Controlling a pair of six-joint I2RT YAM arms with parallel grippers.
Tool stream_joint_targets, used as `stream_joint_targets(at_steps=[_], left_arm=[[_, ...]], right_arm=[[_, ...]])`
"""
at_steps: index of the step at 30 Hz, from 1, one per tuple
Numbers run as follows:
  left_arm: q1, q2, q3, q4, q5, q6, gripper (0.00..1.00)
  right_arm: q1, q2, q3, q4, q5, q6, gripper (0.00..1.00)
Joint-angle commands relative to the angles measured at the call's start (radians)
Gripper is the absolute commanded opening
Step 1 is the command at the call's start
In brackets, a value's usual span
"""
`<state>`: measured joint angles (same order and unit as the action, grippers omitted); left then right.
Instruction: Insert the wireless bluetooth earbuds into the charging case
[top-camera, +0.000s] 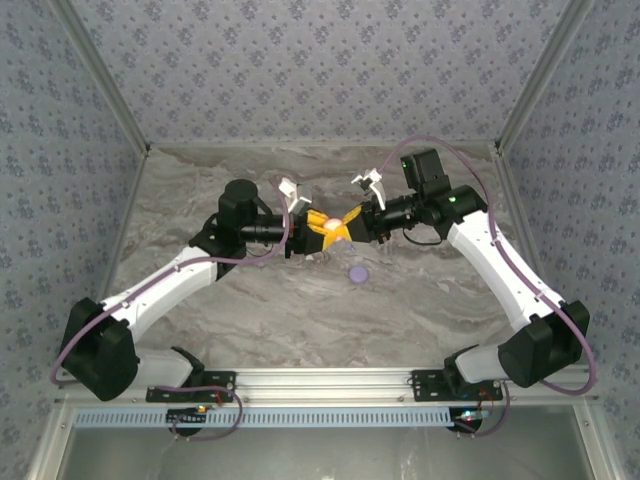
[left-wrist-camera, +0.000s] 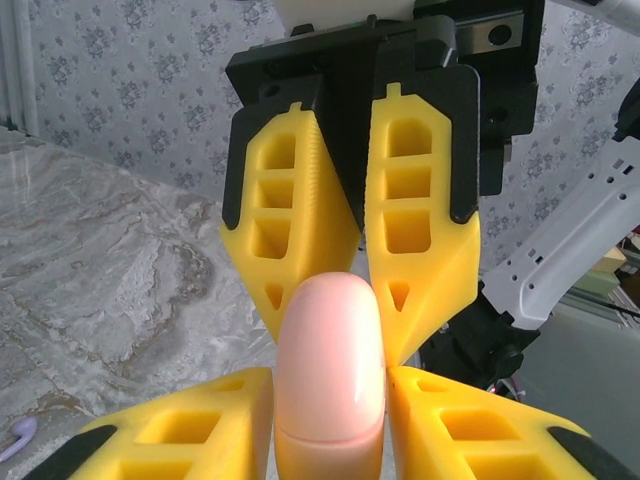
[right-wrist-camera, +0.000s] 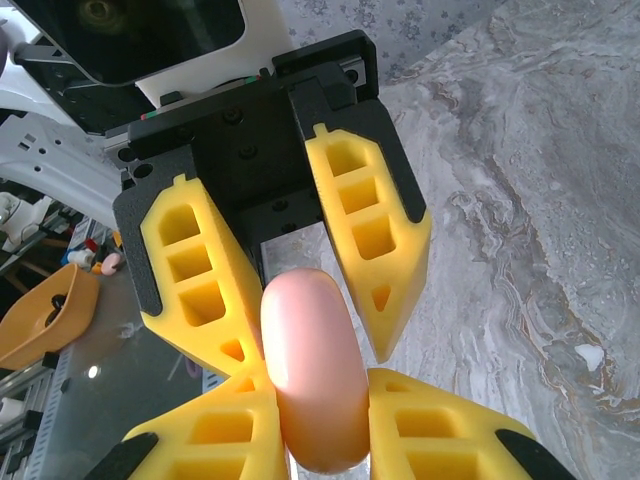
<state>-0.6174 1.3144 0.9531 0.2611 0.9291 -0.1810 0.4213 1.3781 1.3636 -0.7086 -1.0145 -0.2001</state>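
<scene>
1. Locate the salmon-pink rounded plastic charging case (left-wrist-camera: 330, 330) in mid-air, well above the marbled grey tabletop (top-camera: 250, 300), caught between the left hand (left-wrist-camera: 328, 385) and the right hand (right-wrist-camera: 320, 385), both yellow-fingered and meeting nose to nose
2. Read the right hand as pinching the charging case, one finger pressed to each flank
3. Treat the left hand as undetermined: fingers flanking the charging case, one finger (right-wrist-camera: 375, 240) appearing to stand just off the shell in the right wrist view; impossible to tell firm from slack
4. Note the seam (left-wrist-camera: 330, 436) ringing the shell; judge the lid shut, hence no socket exposed for insertion
5. Find one small pale purple earbud (left-wrist-camera: 20, 437) lying on the tabletop, well apart from the charging case; others too small to pick out from above
6. Note the purple disc-shaped case (top-camera: 357, 272) flat on the tabletop, near and below the hands
7. Expect slippage: smooth domed shell under narrow fingertips, liable to squirt out or rotate under a single pinch
8. Expect a drop to roll the charging case away or scatter the earbud
9. Guard against uneven prying force at the seam: sudden lid release, jolt, lost grip
10. Guard against colour mismatch: verify the earbud belongs to the salmon-pink shell before seating
</scene>
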Motion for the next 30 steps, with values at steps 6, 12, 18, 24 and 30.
stream_joint_targets(at_steps=[6,12,18,24,30], left_arm=[[-0.012,0.024,0.051,-0.029,0.053,0.027,0.16],[-0.015,0.016,0.046,-0.034,0.045,0.071,0.06],[-0.020,0.016,0.060,-0.072,0.056,0.147,0.05],[-0.033,0.013,0.071,-0.111,0.060,0.223,0.05],[-0.051,-0.019,0.045,-0.124,0.037,0.341,0.04]], right_arm=[[0.013,-0.003,0.041,0.008,0.002,0.006,0.26],[0.024,-0.008,0.041,0.004,0.130,0.020,0.42],[0.029,-0.016,0.039,0.024,0.240,0.050,0.46],[0.028,-0.024,0.034,0.049,0.308,0.071,0.47],[0.027,-0.024,0.029,0.051,0.337,0.077,0.49]])
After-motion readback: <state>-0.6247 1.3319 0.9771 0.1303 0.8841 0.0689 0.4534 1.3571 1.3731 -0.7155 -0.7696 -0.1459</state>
